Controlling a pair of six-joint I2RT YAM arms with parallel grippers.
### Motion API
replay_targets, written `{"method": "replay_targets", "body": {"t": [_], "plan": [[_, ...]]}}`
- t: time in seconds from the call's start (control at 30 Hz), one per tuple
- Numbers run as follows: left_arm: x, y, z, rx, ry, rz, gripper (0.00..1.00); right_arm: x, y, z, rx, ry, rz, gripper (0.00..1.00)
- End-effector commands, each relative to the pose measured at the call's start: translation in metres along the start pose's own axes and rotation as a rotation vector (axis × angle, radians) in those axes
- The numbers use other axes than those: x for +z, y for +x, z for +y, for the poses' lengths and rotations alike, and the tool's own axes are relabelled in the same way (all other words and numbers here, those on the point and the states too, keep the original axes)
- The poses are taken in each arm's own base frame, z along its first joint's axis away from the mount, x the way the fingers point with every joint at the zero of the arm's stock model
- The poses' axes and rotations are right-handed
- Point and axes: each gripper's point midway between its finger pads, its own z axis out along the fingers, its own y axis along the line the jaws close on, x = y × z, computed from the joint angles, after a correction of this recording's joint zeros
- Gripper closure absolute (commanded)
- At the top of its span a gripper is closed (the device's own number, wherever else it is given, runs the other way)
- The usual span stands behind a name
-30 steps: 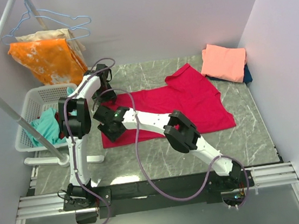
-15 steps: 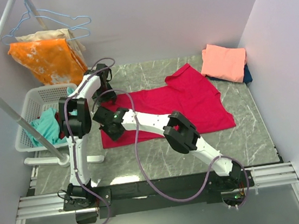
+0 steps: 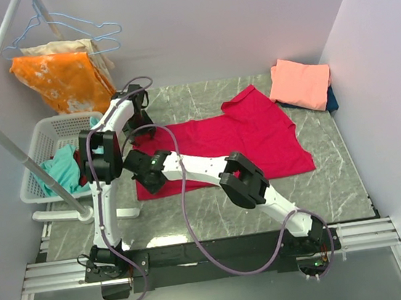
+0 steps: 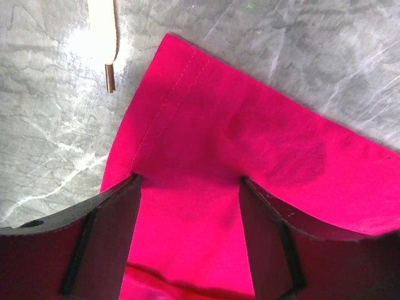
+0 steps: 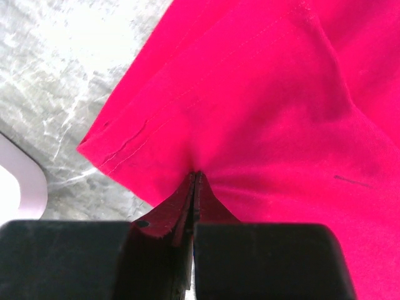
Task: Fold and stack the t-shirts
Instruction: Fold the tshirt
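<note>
Here's the crimson t-shirt [image 3: 258, 139], spread flat across the marble table [image 3: 336, 177], sleeves to the right and bottom hem to the left, and both arms are working that left edge. The right gripper [image 5: 195, 180] is clamped fully closed on the near-left corner, with a pucker of red cloth drawn up between its jaws just inside the stitched hem. That looks like a corner grip meant to carry the edge over for a fold. The left gripper [image 4: 189, 184] sits at the far-left corner with its jaws wide apart, holding nothing. The cloth lies smooth between its fingers, the hem just ahead of them, ready to close on the matching corner. Far right, well apart from both, the folded salmon-pink t-shirt [image 3: 300, 83] rests on the dark blue t-shirt [image 3: 332, 99], presumably the stack awaiting this one.
</note>
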Motion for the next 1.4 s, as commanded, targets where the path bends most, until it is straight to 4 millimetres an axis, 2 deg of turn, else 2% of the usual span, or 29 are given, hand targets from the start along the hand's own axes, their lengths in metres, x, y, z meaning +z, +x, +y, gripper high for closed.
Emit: {"method": "replay_targets", "body": {"t": [0.0, 0.27, 0.33, 0.37, 0.4, 0.43, 0.5, 0.53, 0.6, 0.7, 0.73, 0.8, 0.83, 0.87, 0.9, 0.97, 1.0, 1.03, 1.07, 1.1, 1.37], "plan": [[0.022, -0.014, 0.003, -0.021, -0.020, -0.026, 0.30, -0.022, 0.014, 0.022, -0.056, -0.043, 0.031, 1.00], [0.025, -0.016, 0.004, -0.020, -0.028, -0.028, 0.30, -0.026, 0.014, 0.026, -0.074, -0.049, 0.014, 1.00], [0.025, -0.018, 0.004, -0.022, -0.029, -0.030, 0.30, -0.026, 0.012, 0.021, -0.061, -0.017, 0.003, 1.00], [0.026, -0.017, 0.004, -0.019, -0.029, -0.029, 0.30, -0.026, 0.009, 0.017, -0.054, 0.011, -0.011, 0.97], [0.026, -0.017, 0.004, -0.019, -0.027, -0.029, 0.31, -0.025, 0.006, 0.008, -0.043, 0.055, -0.028, 0.90], [0.026, -0.017, 0.004, -0.019, -0.030, -0.031, 0.30, -0.024, 0.003, 0.001, -0.033, 0.090, -0.041, 0.68], [0.024, -0.018, 0.004, -0.019, -0.025, -0.037, 0.30, -0.022, -0.006, -0.009, -0.013, 0.129, -0.068, 0.63], [0.024, -0.019, 0.004, -0.016, -0.026, -0.039, 0.30, -0.023, -0.013, -0.018, 0.014, 0.151, -0.088, 0.55], [0.022, -0.021, 0.003, -0.016, -0.024, -0.047, 0.30, -0.027, -0.024, -0.030, 0.048, 0.189, -0.127, 0.54], [0.020, -0.023, 0.003, -0.011, -0.023, -0.056, 0.30, -0.046, -0.046, -0.049, 0.121, 0.230, -0.216, 0.53], [0.019, -0.024, 0.003, -0.006, -0.021, -0.059, 0.30, -0.061, -0.060, -0.057, 0.154, 0.255, -0.274, 0.53], [0.018, -0.026, 0.003, -0.002, -0.022, -0.068, 0.29, -0.071, -0.064, -0.078, 0.227, 0.292, -0.301, 0.53], [0.016, -0.027, 0.003, 0.005, -0.020, -0.072, 0.30, -0.086, -0.072, -0.090, 0.267, 0.319, -0.338, 0.53], [0.014, -0.029, 0.002, 0.007, -0.014, -0.077, 0.30, -0.090, -0.069, -0.102, 0.303, 0.338, -0.334, 0.53], [0.013, -0.029, 0.002, 0.009, -0.012, -0.079, 0.30, -0.096, -0.071, -0.121, 0.364, 0.352, -0.344, 0.53], [0.004, -0.033, 0.000, 0.012, 0.009, -0.099, 0.30, -0.113, -0.071, -0.142, 0.432, 0.346, -0.368, 0.52], [0.001, -0.034, 0.000, 0.015, 0.016, -0.107, 0.30, -0.128, -0.076, -0.162, 0.483, 0.347, -0.394, 0.52], [-0.010, -0.040, -0.003, 0.011, 0.038, -0.135, 0.29, -0.127, -0.072, -0.169, 0.501, 0.331, -0.384, 0.52], [-0.011, -0.037, -0.003, 0.013, 0.044, -0.134, 0.29, -0.131, -0.072, -0.176, 0.527, 0.330, -0.384, 0.51], [-0.015, -0.039, -0.003, 0.015, 0.051, -0.141, 0.29, -0.134, -0.071, -0.191, 0.545, 0.339, -0.380, 0.51], [-0.046, -0.035, 0.003, 0.053, 0.047, -0.177, 0.29, -0.135, -0.063, -0.233, 0.594, 0.397, -0.313, 0.50]]}}
